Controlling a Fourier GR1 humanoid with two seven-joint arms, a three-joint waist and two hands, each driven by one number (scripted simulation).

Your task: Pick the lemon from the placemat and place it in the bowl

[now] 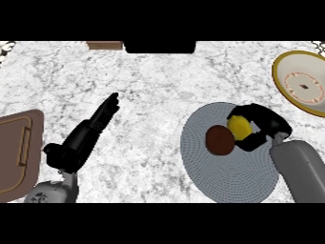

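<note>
Curling round the lemon on the grey placemat, the right robot hand has it clasped beside a brown disc. It looks light, firm and smooth-skinned, best held across its middle. The left robot hand lies straight-fingered on the marbled counter; the bowl sits near, up right.

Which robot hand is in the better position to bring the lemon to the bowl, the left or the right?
The right robot hand. It is curled round the lemon over the placemat, and the bowl lies on its side of the counter. The left robot hand is open, far from both.
</note>
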